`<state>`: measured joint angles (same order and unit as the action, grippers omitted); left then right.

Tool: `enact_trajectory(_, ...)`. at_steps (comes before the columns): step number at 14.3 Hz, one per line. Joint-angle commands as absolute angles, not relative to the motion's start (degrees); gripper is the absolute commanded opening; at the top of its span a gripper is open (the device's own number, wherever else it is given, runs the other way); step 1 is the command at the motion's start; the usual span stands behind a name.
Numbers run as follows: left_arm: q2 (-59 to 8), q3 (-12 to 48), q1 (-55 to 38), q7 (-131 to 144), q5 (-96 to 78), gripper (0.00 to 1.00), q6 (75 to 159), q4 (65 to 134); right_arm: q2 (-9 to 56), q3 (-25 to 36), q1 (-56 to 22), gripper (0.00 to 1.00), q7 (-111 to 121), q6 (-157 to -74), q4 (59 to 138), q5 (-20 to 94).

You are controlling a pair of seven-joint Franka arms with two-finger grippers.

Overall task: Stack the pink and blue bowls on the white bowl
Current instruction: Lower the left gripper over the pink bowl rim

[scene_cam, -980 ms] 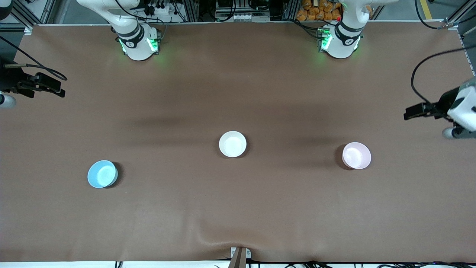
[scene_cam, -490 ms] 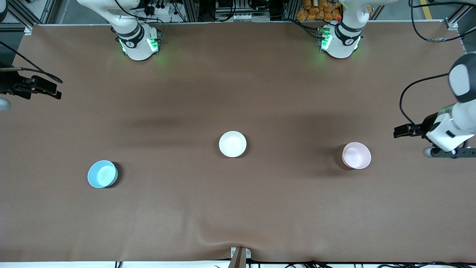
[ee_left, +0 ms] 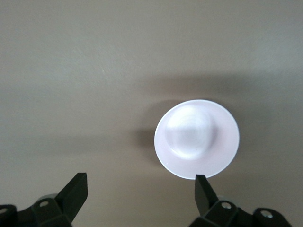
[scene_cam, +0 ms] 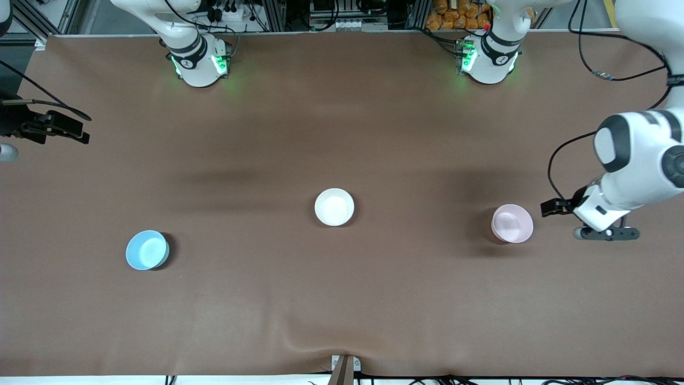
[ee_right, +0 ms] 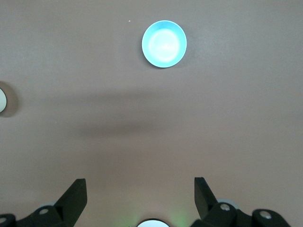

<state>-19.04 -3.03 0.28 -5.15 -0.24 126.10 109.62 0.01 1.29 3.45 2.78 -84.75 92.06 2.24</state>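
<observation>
The white bowl (scene_cam: pixel 334 207) sits mid-table. The pale pink bowl (scene_cam: pixel 512 223) stands toward the left arm's end, and the sky blue bowl (scene_cam: pixel 147 249) toward the right arm's end, a little nearer the front camera. My left gripper (scene_cam: pixel 553 207) is open and empty, over the table just beside the pink bowl on the left arm's end side. In the left wrist view the pink bowl (ee_left: pixel 196 138) lies just ahead of the open left gripper (ee_left: pixel 140 182), close to one fingertip (ee_left: pixel 201 182). My right gripper (scene_cam: pixel 75 131) waits, open and empty, at the table's edge. The right wrist view shows the open right gripper (ee_right: pixel 140 184) with the blue bowl (ee_right: pixel 164 43) well away.
The brown table cloth (scene_cam: pixel 342 299) has a small wrinkle at its front edge. A sliver of the white bowl (ee_right: pixel 2 99) shows at the edge of the right wrist view. Both arm bases (scene_cam: pixel 197 61) stand along the table edge farthest from the camera.
My left arm has swung in from the table's end toward the pink bowl, and its gripper now hangs beside it. The right arm has barely moved. The bowls have not moved.
</observation>
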Motion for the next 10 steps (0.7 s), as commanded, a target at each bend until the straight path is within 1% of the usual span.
enact_trajectory(1, -19.9, -2.8, 0.4, -6.8, 0.9, 1.00, 129.3, 111.0, 0.7, 0.6, 4.7, 1.00, 2.9, -83.8, 90.4, 2.1)
enact_trajectory(3, -21.9, -2.8, 0.6, -9.1, 0.9, 0.95, 132.1, 111.0, 0.7, 0.6, 4.8, 1.00, 2.8, -83.8, 89.6, 2.2)
enact_trajectory(4, -22.6, -2.7, 0.4, -9.1, 0.9, 0.90, 132.5, 111.0, 0.7, 0.6, 4.9, 1.00, 2.7, -83.9, 89.3, 2.3)
enact_trajectory(6, -24.4, -2.8, 0.3, -9.3, 0.9, 0.85, 135.1, 110.9, 0.9, 0.6, 4.8, 1.00, 2.7, -84.3, 89.2, 2.4)
enact_trajectory(8, -25.7, -2.7, 0.3, -10.2, 0.9, 0.75, 136.1, 110.9, 1.2, 0.6, 4.8, 1.00, 2.8, -84.1, 89.2, 2.4)
enact_trajectory(10, -26.6, -2.6, 0.2, -10.2, 0.9, 0.73, 137.0, 110.9, 1.2, 0.6, 4.8, 1.00, 2.7, -84.1, 89.2, 2.4)
